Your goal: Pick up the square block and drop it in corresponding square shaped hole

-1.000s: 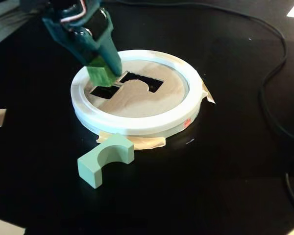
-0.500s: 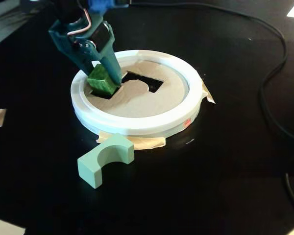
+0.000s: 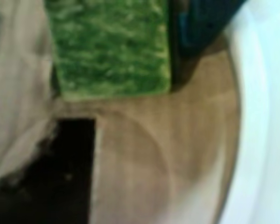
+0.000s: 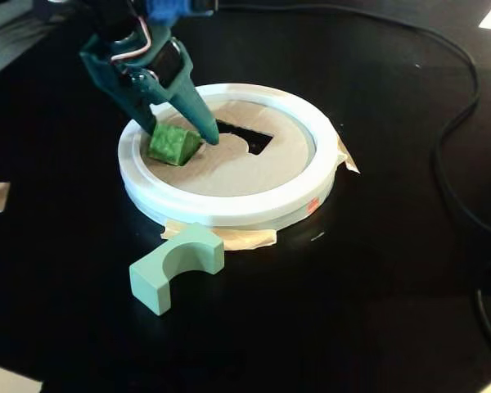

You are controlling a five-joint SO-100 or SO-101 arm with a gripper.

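In the fixed view we see the teal claw (image 4: 180, 141) reaching down from the upper left of the frame onto the left part of the cardboard disc (image 4: 245, 168) inside its white ring (image 4: 229, 209). Its fingers stand spread wide, one on each side of the square block (image 4: 173, 144); they no longer press on it. The block sits tilted, one corner up, low in the disc over where the square shaped hole lies, hiding it. Just to its right the arch-shaped cutout (image 4: 250, 137) shows dark. In the wrist view the block (image 3: 112, 46) fills the upper middle, blurred. The pale arch block (image 4: 176, 267) lies on the black table (image 4: 376, 270) below the ring.
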